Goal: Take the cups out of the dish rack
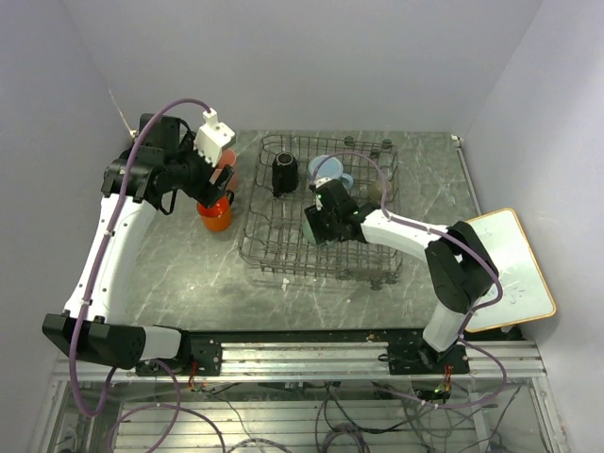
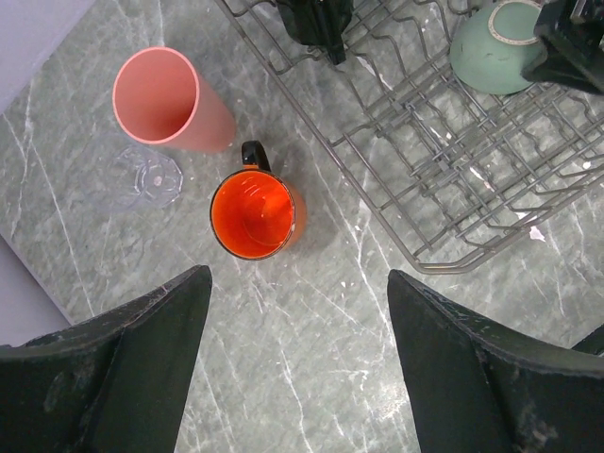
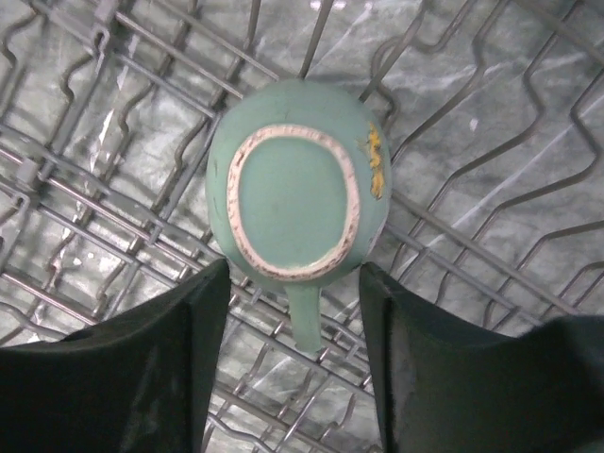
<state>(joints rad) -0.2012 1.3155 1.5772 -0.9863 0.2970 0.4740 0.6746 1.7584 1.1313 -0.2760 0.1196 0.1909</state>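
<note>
black fingers [image 3: 142,377] flank glazed mint-green cup [image 3: 294,203] on wire rack [image 3: 94,85], maybe touching.

Left tool [image 2: 297,311] slanting downward, jaws spread wide; right tool [image 3: 294,283] downward too, right arm [image 1: 406,231] stretched forward-left.

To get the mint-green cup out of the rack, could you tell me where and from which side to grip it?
Probably across its rounded body, from above: the mint-green cup sits upside down in the dish rack, foot ring up, so only the outside is reachable. Pinch the two sides flanking its handle, clear of it.
</note>
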